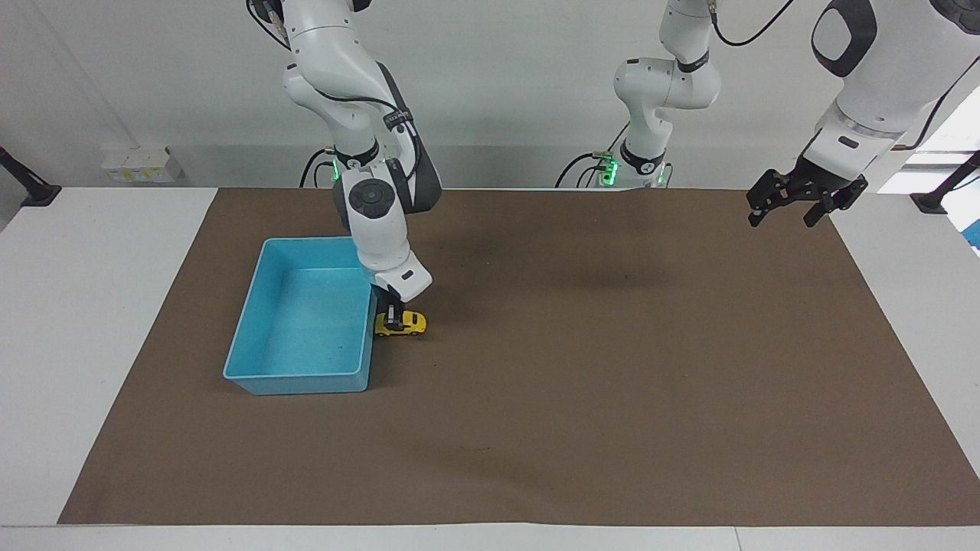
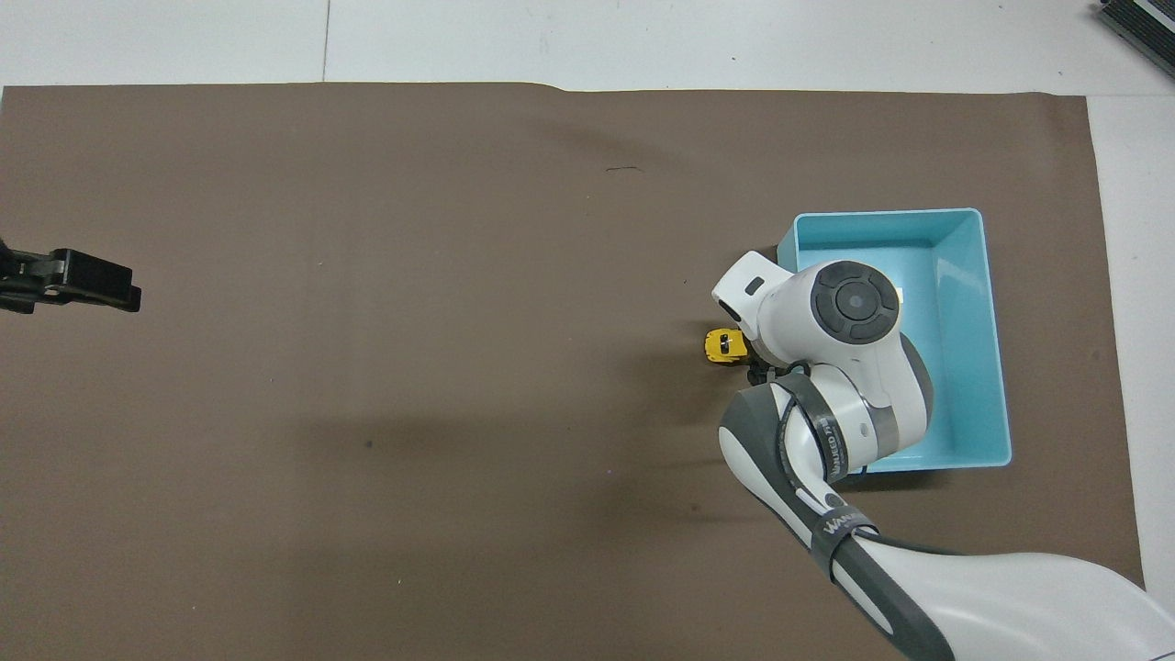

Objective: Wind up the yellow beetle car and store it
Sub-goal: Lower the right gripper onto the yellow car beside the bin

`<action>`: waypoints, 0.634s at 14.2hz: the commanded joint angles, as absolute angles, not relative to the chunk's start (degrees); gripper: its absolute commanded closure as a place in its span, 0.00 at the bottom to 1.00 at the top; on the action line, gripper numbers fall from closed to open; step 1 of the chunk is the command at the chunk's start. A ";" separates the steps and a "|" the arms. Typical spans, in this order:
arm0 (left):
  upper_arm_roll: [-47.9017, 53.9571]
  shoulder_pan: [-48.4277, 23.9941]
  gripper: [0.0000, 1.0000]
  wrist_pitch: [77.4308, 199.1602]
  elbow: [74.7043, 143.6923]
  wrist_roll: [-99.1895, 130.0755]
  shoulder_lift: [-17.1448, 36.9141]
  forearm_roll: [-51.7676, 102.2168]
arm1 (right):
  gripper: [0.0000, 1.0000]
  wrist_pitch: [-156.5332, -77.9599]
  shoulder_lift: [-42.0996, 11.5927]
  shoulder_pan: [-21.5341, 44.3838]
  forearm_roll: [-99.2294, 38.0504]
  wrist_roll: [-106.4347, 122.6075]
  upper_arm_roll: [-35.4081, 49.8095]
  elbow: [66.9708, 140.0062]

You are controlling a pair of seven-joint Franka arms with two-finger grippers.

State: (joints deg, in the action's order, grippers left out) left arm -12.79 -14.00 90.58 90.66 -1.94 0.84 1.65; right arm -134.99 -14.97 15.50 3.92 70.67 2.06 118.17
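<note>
A white table (image 1: 92,306) under a brown mat (image 1: 612,383) stands against a plain pale wall (image 1: 498,84).

Brown mat (image 1: 582,398) open from its middle to the left arm's end and along the edge farthest from the robots: free passage there for either gripper. 1 obstacle block toward the right arm's end: light blue tray (image 1: 264,380), with the yellow beetle car (image 1: 403,324) just beside its long wall and the right gripper (image 1: 392,320) down on the car, so the gap between car and tray wall is closed to a pass. Left gripper (image 1: 788,207) hangs raised over the middle of the mat's edge at the left arm's end, apart from everything.
</note>
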 commanded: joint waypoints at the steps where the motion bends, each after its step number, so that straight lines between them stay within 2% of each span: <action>1: -12.92 -13.97 0.00 89.74 90.09 -1.58 1.05 2.11 | 0.96 -134.65 -15.64 15.47 5.01 71.72 2.11 117.16; 9: -12.92 -13.97 0.00 89.74 90.09 -1.58 1.05 2.11 | 0.97 -132.45 -16.96 18.10 4.83 67.15 2.11 112.07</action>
